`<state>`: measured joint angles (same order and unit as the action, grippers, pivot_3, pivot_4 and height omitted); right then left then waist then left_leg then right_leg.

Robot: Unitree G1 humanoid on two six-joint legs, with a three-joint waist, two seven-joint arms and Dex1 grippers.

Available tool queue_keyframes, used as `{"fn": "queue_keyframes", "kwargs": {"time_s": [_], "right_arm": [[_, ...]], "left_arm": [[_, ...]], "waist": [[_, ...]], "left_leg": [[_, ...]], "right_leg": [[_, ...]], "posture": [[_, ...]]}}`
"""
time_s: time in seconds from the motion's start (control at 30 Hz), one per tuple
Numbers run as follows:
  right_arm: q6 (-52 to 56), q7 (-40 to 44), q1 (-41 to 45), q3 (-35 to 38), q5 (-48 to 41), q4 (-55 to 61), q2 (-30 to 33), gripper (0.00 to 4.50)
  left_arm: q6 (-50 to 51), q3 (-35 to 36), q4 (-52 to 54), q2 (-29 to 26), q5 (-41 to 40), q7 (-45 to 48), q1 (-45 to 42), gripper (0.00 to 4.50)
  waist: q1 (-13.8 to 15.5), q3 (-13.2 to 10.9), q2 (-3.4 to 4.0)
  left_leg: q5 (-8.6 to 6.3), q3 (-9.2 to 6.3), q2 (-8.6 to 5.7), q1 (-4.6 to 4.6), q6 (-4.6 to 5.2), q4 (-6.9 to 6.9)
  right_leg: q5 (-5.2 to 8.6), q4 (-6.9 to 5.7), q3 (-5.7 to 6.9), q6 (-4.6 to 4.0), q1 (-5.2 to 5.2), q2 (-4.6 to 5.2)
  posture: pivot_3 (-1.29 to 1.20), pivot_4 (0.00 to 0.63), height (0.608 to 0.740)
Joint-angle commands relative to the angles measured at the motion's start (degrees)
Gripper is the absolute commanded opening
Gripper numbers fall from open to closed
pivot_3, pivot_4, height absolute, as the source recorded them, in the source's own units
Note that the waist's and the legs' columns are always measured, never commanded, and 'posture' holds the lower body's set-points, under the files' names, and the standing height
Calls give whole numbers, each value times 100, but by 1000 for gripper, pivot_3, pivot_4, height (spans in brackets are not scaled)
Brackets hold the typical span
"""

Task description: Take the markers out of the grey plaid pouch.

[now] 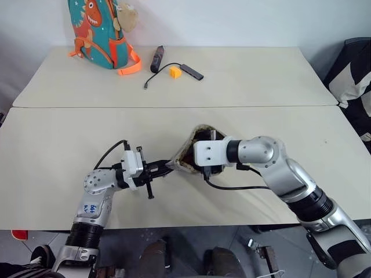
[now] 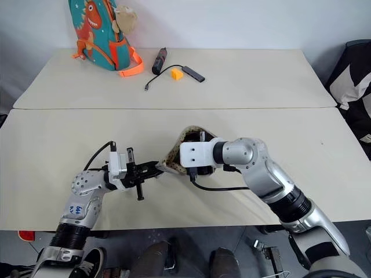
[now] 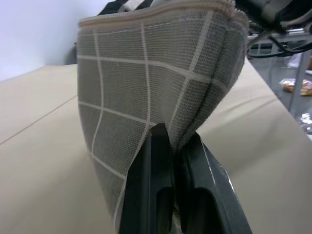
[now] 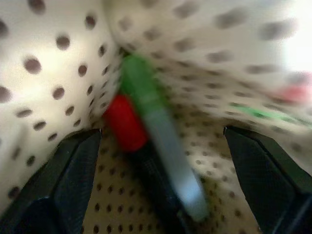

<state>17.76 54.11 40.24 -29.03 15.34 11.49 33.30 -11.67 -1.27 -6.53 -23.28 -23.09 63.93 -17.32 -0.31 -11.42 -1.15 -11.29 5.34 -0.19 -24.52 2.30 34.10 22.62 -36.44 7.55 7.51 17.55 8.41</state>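
Grey plaid pouch [image 3: 146, 83] stands open near the surface's [image 1: 69, 139] front edge, left fingers [image 3: 151, 195] pinching its corner; right fingers [image 4: 73, 180] spread inside, flanking the markers [image 4: 141, 107].

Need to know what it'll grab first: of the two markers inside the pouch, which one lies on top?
The green marker: in the right wrist view it lies across the red and black marker, between the open right gripper fingers.
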Motion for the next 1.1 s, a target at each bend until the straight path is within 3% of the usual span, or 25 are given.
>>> {"fn": "queue_keyframes", "kwargs": {"time_s": [0.03, 0.5, 0.6, 0.73, 0.8, 0.97, 1.1], "right_arm": [[-153, -179, 2, -35, 242, -163, -103, 4241], [-550, -597, -378, -301, 871, -932, -594, 4241], [-516, -546, -448, -245, 827, -877, -624, 3649], [-515, -486, -521, -185, 799, -824, -631, 2386], [-530, -452, -556, -151, 805, -797, -631, 1993], [-448, -319, -594, 154, 620, -539, -564, 1903], [-46, 204, -584, 704, -136, 327, -512, 1865]], "left_arm": [[-85, -42, 283, 45, -111, 81, -24, 0], [-92, -352, 592, 128, -83, 165, 49, 0], [-86, -316, 623, 90, -107, 182, 63, 0], [-106, -295, 655, 76, -101, 177, 79, 0], [-98, -288, 672, 83, -98, 182, 84, 0], [-157, -167, 562, 43, -34, 160, 87, 0], [-253, 12, 354, 4, 51, 0, 38, 0]], "waist": [[2, 0, 0], [-41, 1, -1], [-68, 1, -1], [-92, 2, -1], [-74, 9, -7], [-37, 9, -8], [14, 9, -8]], "left_leg": [[0, 0, 0, 0, 0, 0], [1, 0, 1, 8, -1, 1], [1, 0, 2, 11, -1, 1], [1, 0, 1, 11, -1, 0], [0, -4, 1, 14, -1, 0], [-1, -3, -1, 16, -2, 0], [-1, -3, -1, 15, -2, 0]], "right_leg": [[0, 0, 0, 0, -1, 0], [0, -3, -2, 0, -5, -3], [0, -4, -3, 0, -7, -3], [0, -5, -3, 0, -7, -2], [0, -5, -1, 0, -13, 0], [0, -3, -3, 0, -14, 2], [0, -1, -4, 0, -12, 3]], "posture": [[0, 150, 740], [0, 150, 740], [0, 150, 740], [0, 150, 740], [0, 150, 740], [0, 150, 740], [0, 150, 740]]}}
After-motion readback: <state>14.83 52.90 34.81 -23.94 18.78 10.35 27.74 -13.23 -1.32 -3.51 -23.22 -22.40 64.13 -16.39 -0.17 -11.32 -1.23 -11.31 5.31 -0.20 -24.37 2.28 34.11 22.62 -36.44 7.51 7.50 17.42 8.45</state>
